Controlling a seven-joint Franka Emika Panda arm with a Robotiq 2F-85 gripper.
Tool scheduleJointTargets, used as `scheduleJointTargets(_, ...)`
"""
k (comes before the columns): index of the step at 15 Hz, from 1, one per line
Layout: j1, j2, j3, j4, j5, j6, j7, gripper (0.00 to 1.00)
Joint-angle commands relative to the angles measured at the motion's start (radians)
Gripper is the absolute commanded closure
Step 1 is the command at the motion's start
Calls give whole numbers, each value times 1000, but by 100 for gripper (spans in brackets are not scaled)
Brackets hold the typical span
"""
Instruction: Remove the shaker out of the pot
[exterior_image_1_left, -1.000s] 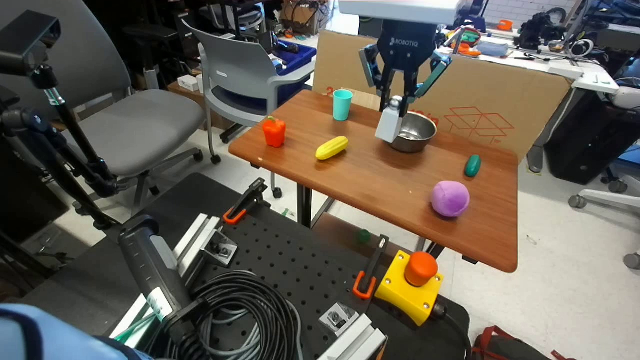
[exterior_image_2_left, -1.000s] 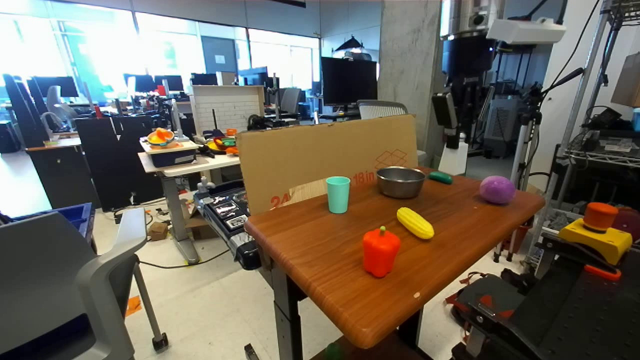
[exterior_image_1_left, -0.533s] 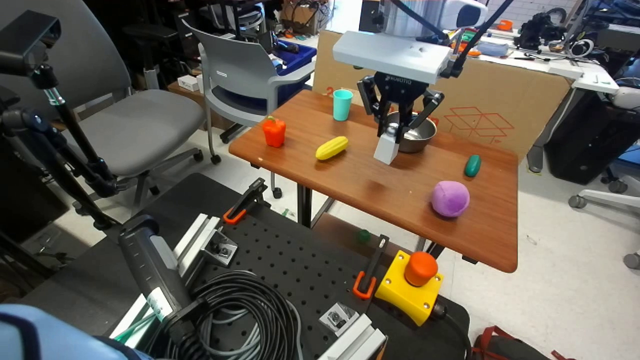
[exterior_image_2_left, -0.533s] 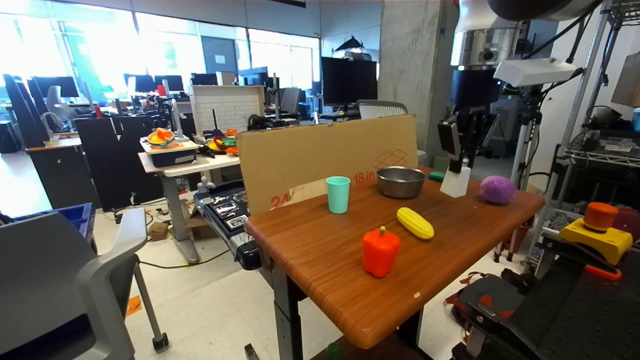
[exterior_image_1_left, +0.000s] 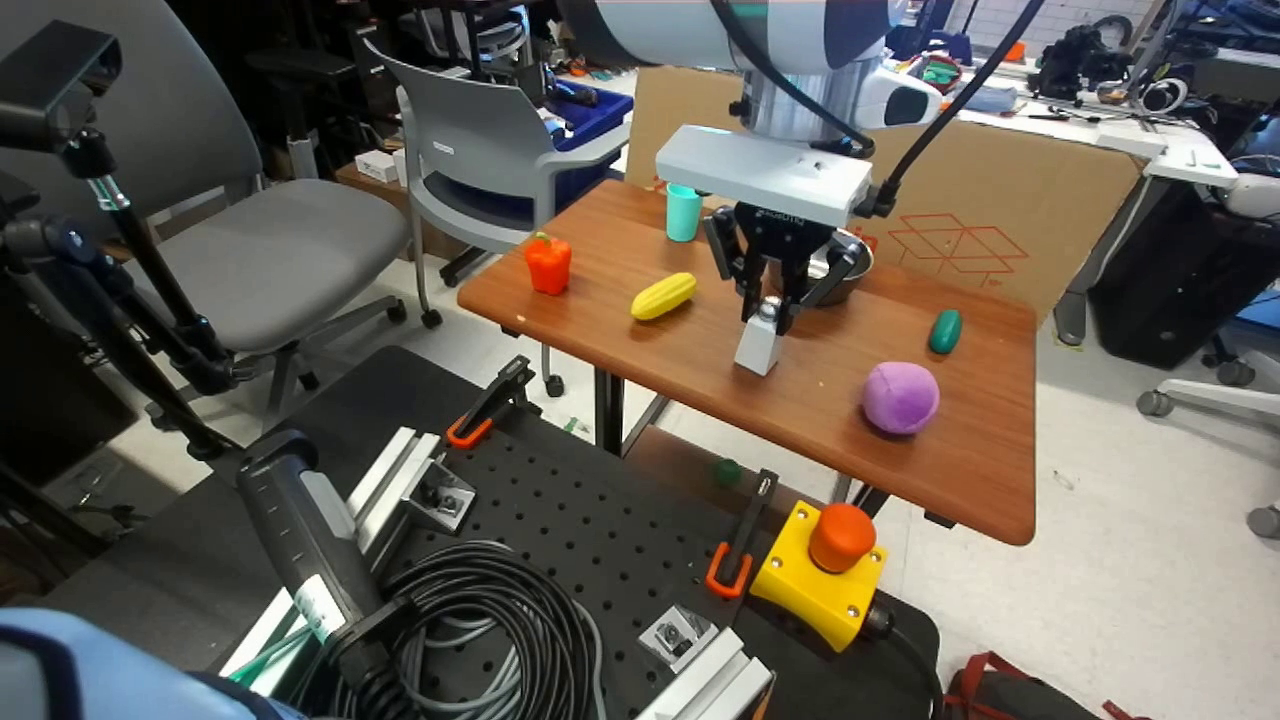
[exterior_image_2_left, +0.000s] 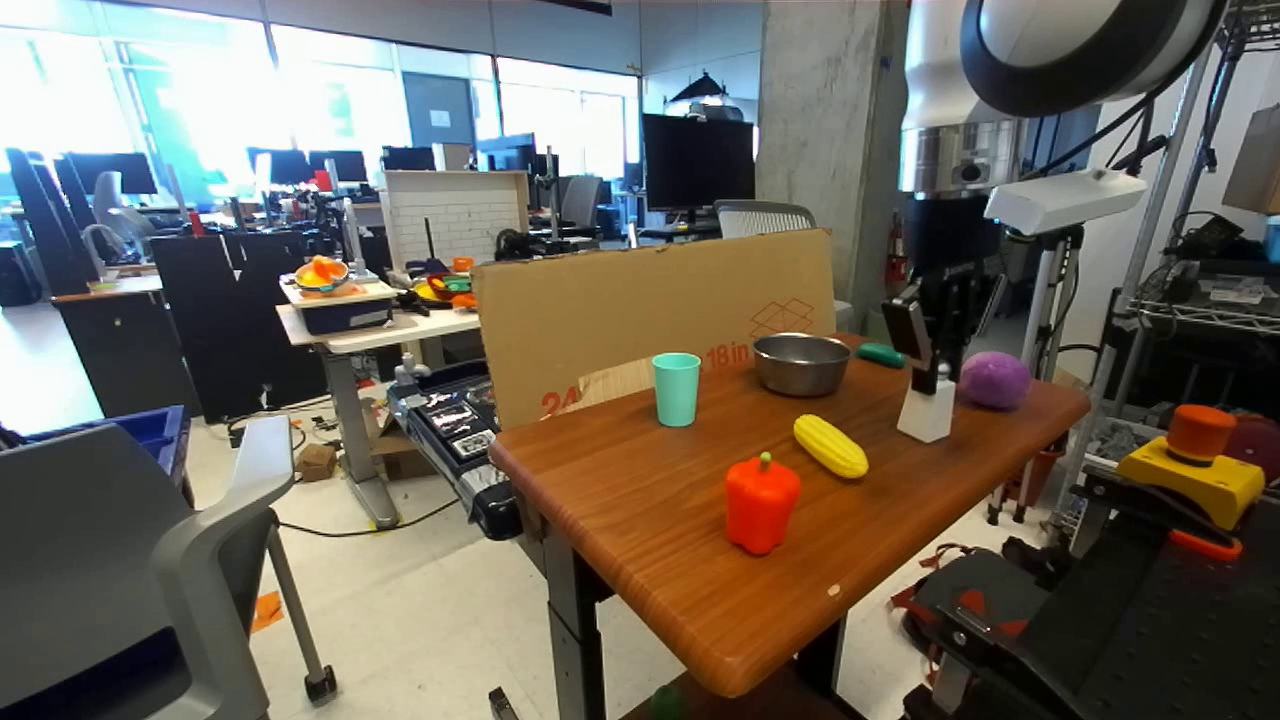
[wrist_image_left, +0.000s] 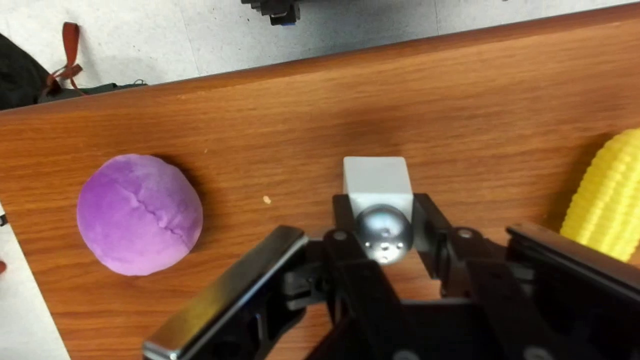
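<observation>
The shaker is a white tapered block with a silvery domed cap with holes. It shows in both exterior views (exterior_image_1_left: 757, 350) (exterior_image_2_left: 926, 413) and in the wrist view (wrist_image_left: 377, 176). My gripper (exterior_image_1_left: 767, 313) is shut on it near its cap, one finger on each side, as the wrist view (wrist_image_left: 384, 215) shows. The shaker hangs nearly upright, low over the table in front of the pot; I cannot tell whether its base touches the wood. The steel pot (exterior_image_2_left: 800, 370) stands at the table's back edge; my gripper partly covers it in an exterior view (exterior_image_1_left: 853, 282).
On the table (exterior_image_2_left: 640, 520) are a purple ball (exterior_image_1_left: 900, 398), a yellow corn-like piece (exterior_image_1_left: 664, 297), a red pepper (exterior_image_1_left: 549, 265), a teal cup (exterior_image_1_left: 684, 212) and a green piece (exterior_image_1_left: 945, 331). A cardboard sheet (exterior_image_2_left: 640, 310) stands behind the table.
My gripper has come down with the shaker and moved away from the pot towards the table's front edge. It stays shut on the shaker. The other objects have not moved.
</observation>
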Motion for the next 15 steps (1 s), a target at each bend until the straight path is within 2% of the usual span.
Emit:
scheduleJointTargets(1,8,2,-9,4,-38,9,25,42)
scheduleJointTargets(2,7,-6,-8,-2,-37,10,23,40)
scheduleJointTargets(5,-3,-70,14,-35,13,0,-19,20)
scheduleJointTargets(7,-15,-148,40,-66,82,-27,-74,5)
scheduleJointTargets(8,-22,-200,55,-75,146,-67,-115,1)
scheduleJointTargets(9,-24,-247,62,-72,208,-125,-141,0)
scheduleJointTargets(11,-22,-316,44,-38,201,-288,-109,0)
scheduleJointTargets(12,-14,-220,52,-29,179,-181,-94,0)
scheduleJointTargets(13,-18,-266,51,-27,180,-237,-95,0)
scheduleJointTargets(15,-24,-316,51,-32,181,-278,-95,0)
